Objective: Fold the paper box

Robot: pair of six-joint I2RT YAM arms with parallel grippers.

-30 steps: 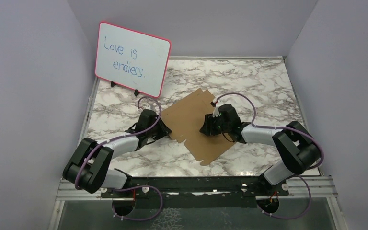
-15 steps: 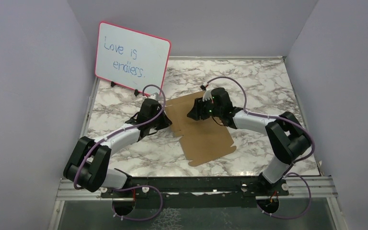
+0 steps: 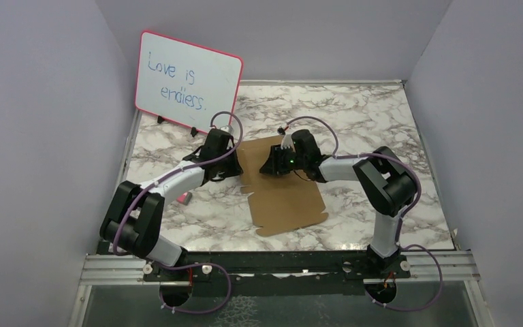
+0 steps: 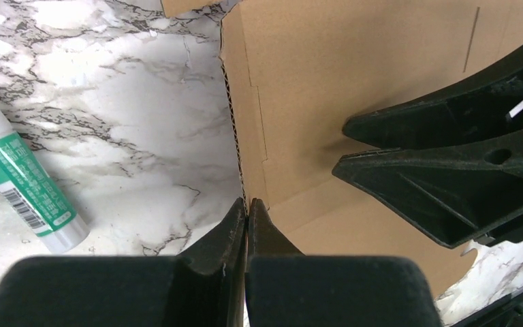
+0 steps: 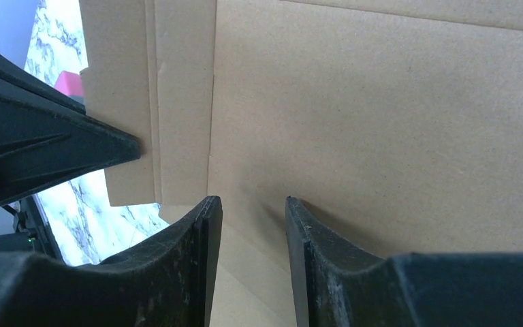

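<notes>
- L wrist: glue stick cut by left edge; box runs off top & right; left claw tips closed at box edge, can't tell if pinching it.
- R wrist: box overflows frame; pink bit by left claw, too small to ID.
- Top view: part of box's middle hidden under right claw.

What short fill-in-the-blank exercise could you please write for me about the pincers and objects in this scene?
1. The left pincer is ___ on the edge of the paper box.
2. The right pincer is above the box with its jaws ___.
3. The glue stick lying on the marble table has a ___ label.
4. The whiteboard has a ___ frame.
Missing words: shut, open, green, pink.
</notes>
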